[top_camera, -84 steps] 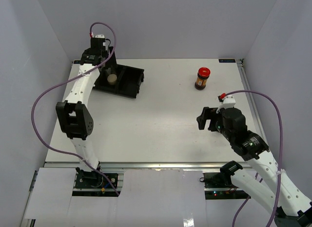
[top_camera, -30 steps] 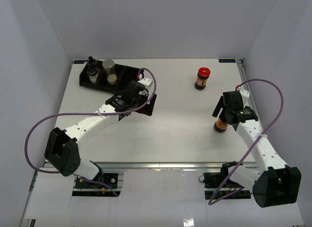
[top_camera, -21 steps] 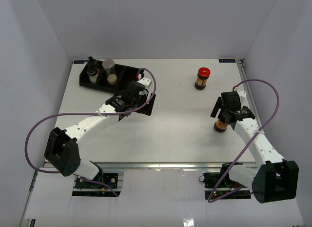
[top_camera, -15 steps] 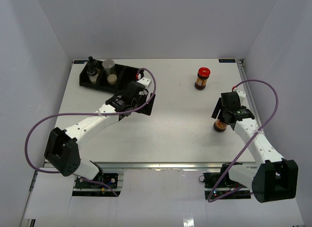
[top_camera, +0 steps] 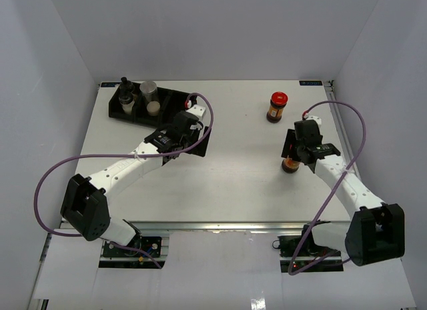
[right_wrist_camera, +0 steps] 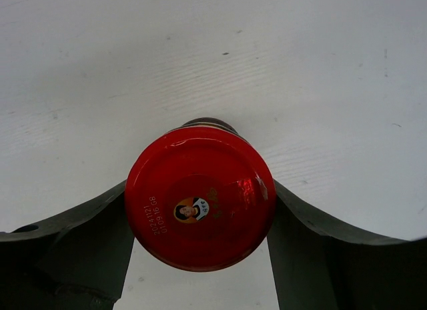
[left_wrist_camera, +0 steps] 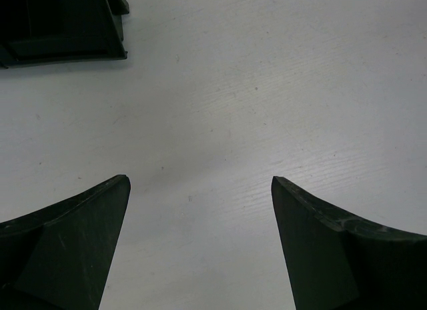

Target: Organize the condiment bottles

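Observation:
My right gripper [top_camera: 291, 153] is shut on a dark-brown jar [top_camera: 289, 165] at the right of the table, its fingers [right_wrist_camera: 313, 237] pressed against both sides of the red lid [right_wrist_camera: 200, 197]. A second red-lidded brown jar [top_camera: 277, 107] stands further back, free. At the back left, the black-topped clear shaker [top_camera: 125, 93] and the silver-lidded clear jar [top_camera: 148, 90] stand at the black tray [top_camera: 175, 102]. My left gripper [top_camera: 202, 140] hangs open over bare table by the tray's right end, and nothing lies between its fingers [left_wrist_camera: 347, 250].
A small pale-topped thing [top_camera: 153, 109] sits in the tray. In the left wrist view a corner of the tray [left_wrist_camera: 67, 23] shows at the top left. White walls close the table in on three sides, and a purple cable [top_camera: 353, 133] loops off the right arm.
My right gripper has closed on the red-lidded jar and carried it a little left and away from the table's near edge. The left arm has moved down and out toward the table's middle with its jaws open.

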Controlling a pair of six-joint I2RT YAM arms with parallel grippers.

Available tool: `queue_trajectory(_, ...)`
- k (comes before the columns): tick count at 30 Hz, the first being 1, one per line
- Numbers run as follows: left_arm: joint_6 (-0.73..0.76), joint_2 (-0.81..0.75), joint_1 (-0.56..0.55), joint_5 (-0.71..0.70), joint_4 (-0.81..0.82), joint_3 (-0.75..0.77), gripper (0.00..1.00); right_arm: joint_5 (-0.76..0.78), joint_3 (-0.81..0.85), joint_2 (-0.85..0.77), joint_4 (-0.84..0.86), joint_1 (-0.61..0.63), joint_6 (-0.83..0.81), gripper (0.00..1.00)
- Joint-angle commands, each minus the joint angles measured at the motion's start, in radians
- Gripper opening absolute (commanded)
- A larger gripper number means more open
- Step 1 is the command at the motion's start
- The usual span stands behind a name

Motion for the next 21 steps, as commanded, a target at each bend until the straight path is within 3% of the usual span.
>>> queue_trajectory(1,-0.016,-0.063,0.002,-0.052,0.010,-0.013,0.98,-0.054,0.124,0.084,0.063,0.154,-0.030,0.18)
queue_trajectory(11,-0.032,-0.105,0.002,-0.203,-0.007,-0.014,0.98,-0.009,0.467,0.407,0.022,0.460,-0.041,0.09)
queue_trajectory(15,-0.043,-0.150,0.004,-0.282,0.009,-0.033,0.98,-0.018,0.580,0.514,0.011,0.523,-0.050,0.09)
queue_trajectory(21,-0.055,-0.180,0.016,-0.290,0.018,-0.044,0.98,-0.048,0.753,0.639,-0.018,0.568,-0.044,0.12)
